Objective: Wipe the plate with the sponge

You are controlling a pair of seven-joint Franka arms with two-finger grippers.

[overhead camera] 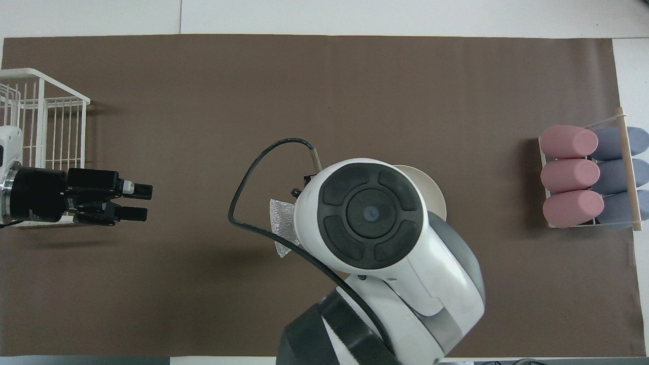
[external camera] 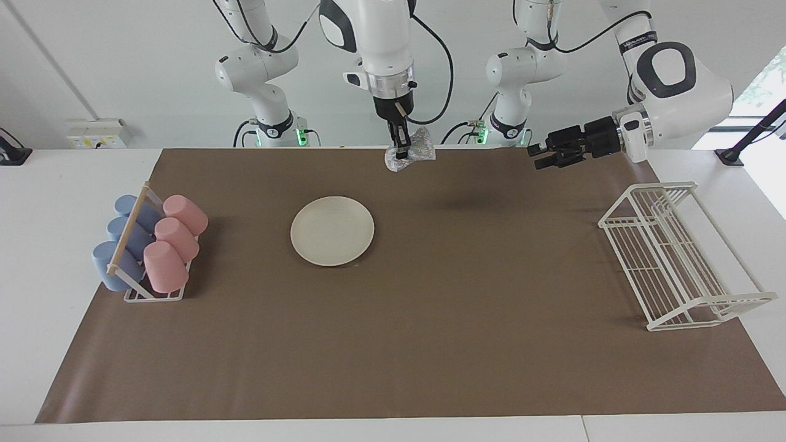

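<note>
The cream-white plate [external camera: 332, 231] lies flat on the brown mat with nothing on it; in the overhead view only its edge [overhead camera: 433, 190] shows past the right arm. My right gripper [external camera: 400, 151] hangs high in the air, pointing down, shut on the silvery-grey sponge [external camera: 410, 153]. It is clear of the plate, off toward the left arm's end. From overhead the right arm's wrist hides this gripper, and a corner of the sponge [overhead camera: 281, 225] sticks out. My left gripper [external camera: 540, 157] [overhead camera: 144, 202] is open and holds nothing, level above the mat beside the wire rack.
A holder of pink and blue cups [external camera: 150, 245] [overhead camera: 588, 177] stands at the right arm's end of the mat. A white wire rack [external camera: 675, 258] [overhead camera: 45, 116] stands at the left arm's end.
</note>
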